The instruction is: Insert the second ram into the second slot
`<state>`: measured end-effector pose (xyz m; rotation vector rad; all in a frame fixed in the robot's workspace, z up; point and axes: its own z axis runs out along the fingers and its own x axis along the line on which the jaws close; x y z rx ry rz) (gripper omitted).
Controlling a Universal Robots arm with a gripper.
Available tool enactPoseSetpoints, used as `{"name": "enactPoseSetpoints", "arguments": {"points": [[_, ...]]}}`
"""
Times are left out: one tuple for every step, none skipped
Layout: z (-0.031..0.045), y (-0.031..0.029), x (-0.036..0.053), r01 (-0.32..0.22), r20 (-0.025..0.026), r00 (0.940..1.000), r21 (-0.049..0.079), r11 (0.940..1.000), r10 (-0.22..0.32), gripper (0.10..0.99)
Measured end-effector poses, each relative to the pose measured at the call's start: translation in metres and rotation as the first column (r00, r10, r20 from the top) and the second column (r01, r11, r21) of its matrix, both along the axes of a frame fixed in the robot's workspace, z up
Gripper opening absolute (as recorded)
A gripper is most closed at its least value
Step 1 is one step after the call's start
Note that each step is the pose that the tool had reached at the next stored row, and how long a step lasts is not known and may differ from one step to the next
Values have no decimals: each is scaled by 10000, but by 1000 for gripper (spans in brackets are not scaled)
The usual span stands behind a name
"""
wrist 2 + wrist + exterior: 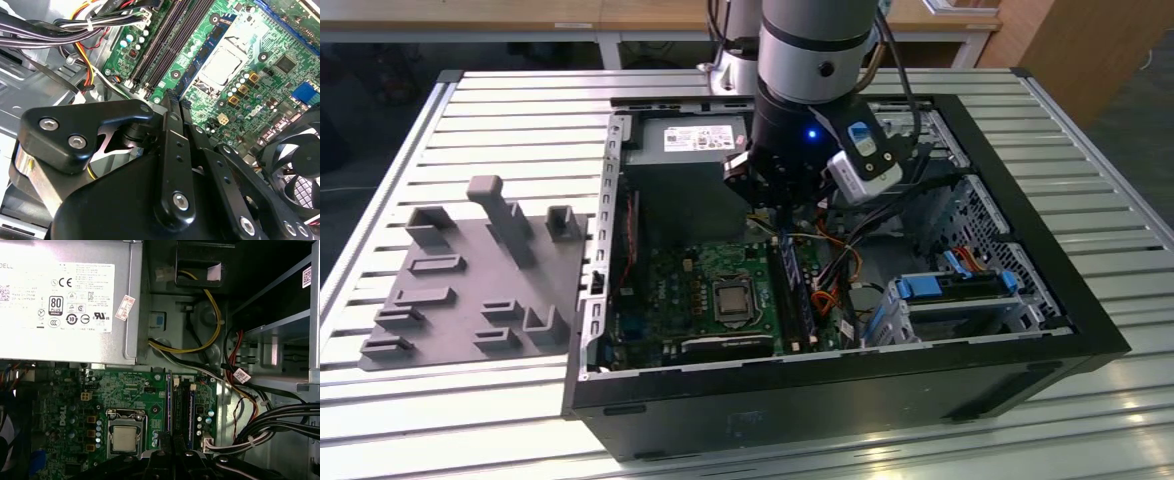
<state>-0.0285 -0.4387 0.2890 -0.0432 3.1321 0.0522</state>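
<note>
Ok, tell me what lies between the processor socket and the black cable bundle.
The long memory slots run between the processor socket and the black cable bundle, clearest in the first wrist view.

There was one robot arm [814, 50] carrying one gripper [774, 212], and one open computer case [787, 410] standing on one slatted table [520, 120]. Inside the case were one motherboard [125, 390], one processor [123, 438], one power supply [65, 300] and one fan [295, 160]. Two long memory slots [191, 410] could be counted beside the processor. Two bright-blue drive-bay clips [921, 286] showed within the case. One grey fixture plate [460, 320] lay outside it.
</note>
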Motion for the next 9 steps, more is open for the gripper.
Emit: {"name": "enactPoseSetpoints", "arguments": {"points": [[-45,-2,0,0,0,10000,-2,10000,0,133],[-48,-3,-1,0,0,10000,-1,10000,0,133],[-51,-4,-1,0,0,10000,0,10000,0,133],[-54,-5,-1,1,0,10000,0,10000,-1,133],[-56,-6,-1,0,0,10000,-1,10000,0,133],[-59,-7,-2,0,0,10000,0,10000,0,133],[-63,-9,-2,-1,1,10000,0,10000,1,133],[-66,-10,-2,0,0,10000,0,10000,0,133],[-69,-11,-2,0,1,10000,1,10000,0,133]]}}
